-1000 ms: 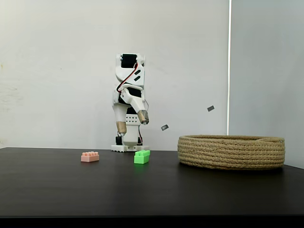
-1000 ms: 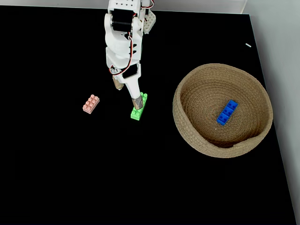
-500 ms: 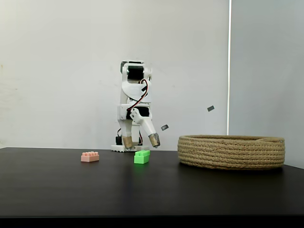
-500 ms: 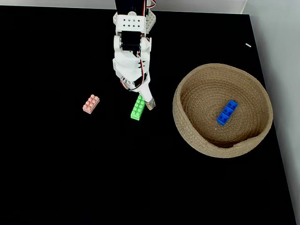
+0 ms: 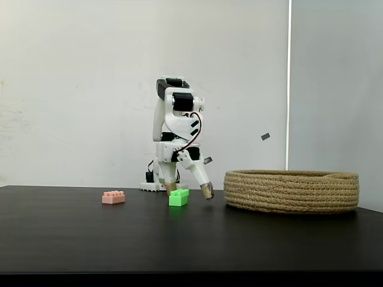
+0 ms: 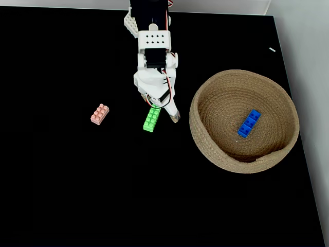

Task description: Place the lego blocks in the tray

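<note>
— So where did the green brick (image 6: pixel 151 119) lie from the jaws (image 6: pixel 165 113)?
— Between the spread, empty tips on the tabletop — long axis running near-to-far in the top-down fixed view, left of the tray (image 6: pixel 205 149).

We see the gripper (image 5: pixel 189 190) spread wide over the green brick (image 5: pixel 178 197), the pink brick (image 5: pixel 113 197) left of it, the basket (image 5: pixel 291 191) right.
</note>
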`<state>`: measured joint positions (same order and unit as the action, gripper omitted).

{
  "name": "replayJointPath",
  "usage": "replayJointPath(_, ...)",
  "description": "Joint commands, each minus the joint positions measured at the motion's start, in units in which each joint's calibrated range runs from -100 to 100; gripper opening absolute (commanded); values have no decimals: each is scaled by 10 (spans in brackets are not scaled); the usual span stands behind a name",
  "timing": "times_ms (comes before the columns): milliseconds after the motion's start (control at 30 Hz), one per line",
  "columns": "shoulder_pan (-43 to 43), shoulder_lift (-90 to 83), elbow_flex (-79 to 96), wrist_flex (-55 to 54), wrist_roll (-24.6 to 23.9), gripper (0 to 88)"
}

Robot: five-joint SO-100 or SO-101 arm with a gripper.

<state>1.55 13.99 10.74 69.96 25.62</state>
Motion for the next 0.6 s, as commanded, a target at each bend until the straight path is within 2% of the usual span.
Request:
replayJointPath(0, -6, 18, -59, 1, -6, 341)
replayJointPath(233, -4, 71, -111, 1, -11, 323)
replayJointPath(400, -1, 78, -122, 1, -16, 272)
replayJointPath(467, 2, 75, -116, 1, -16, 226)
replayJointPath(567, 2, 68, -106, 1, -9, 74)
